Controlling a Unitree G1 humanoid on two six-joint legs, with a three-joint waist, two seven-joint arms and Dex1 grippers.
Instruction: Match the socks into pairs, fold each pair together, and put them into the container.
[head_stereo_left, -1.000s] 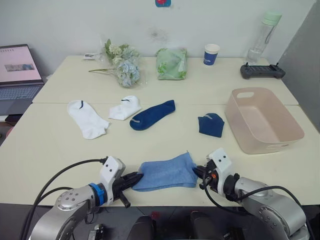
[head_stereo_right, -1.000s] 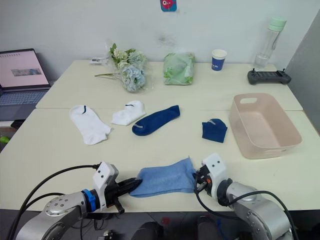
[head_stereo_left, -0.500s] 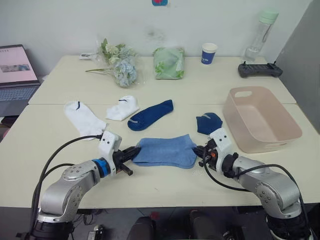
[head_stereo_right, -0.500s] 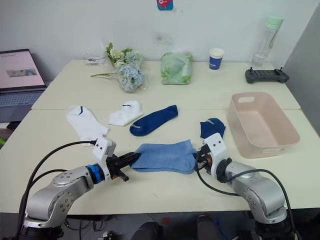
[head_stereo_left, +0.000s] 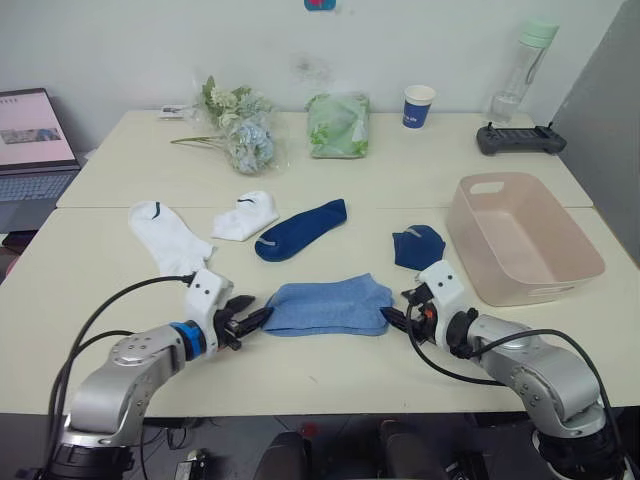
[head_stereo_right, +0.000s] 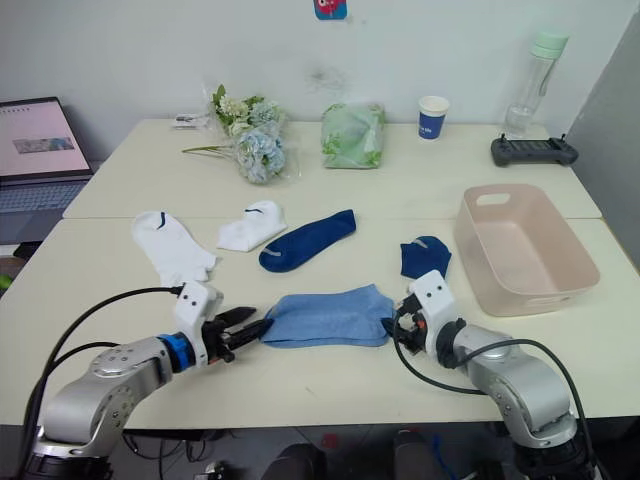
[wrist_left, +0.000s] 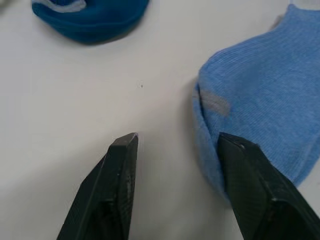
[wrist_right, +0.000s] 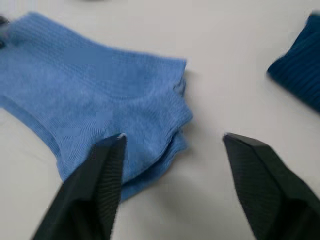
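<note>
Cream table (head_stereo_left: 330, 195) under a white wall, low centre of the frame holds the action. Left gripper (head_stereo_left: 250, 320) sits at the left end of the light blue pair (head_stereo_left: 328, 304), fingers (wrist_left: 117, 190) spread apart, nothing between them; in the left wrist view one finger rests against the pair's edge. Right gripper (head_stereo_left: 397, 320) at the pair's right end, fingers (wrist_right: 97, 185) also wide apart, pair lying flat on the table just ahead of them. Upward from the pair: folded navy sock (head_stereo_left: 420, 246) right of centre, stretched navy sock (head_stereo_left: 301, 229) centre, two white socks (head_stereo_left: 250, 214) (head_stereo_left: 167, 236) at left. Pink container (head_stereo_left: 523, 237) at right edge, near the right gripper. Far back: flowers (head_stereo_left: 235, 135), green bag (head_stereo_left: 339, 125), paper cup (head_stereo_left: 419, 107), bottle (head_stereo_left: 522, 72), controller (head_stereo_left: 521, 140); laptop (head_stereo_left: 35, 145) at far left.
</note>
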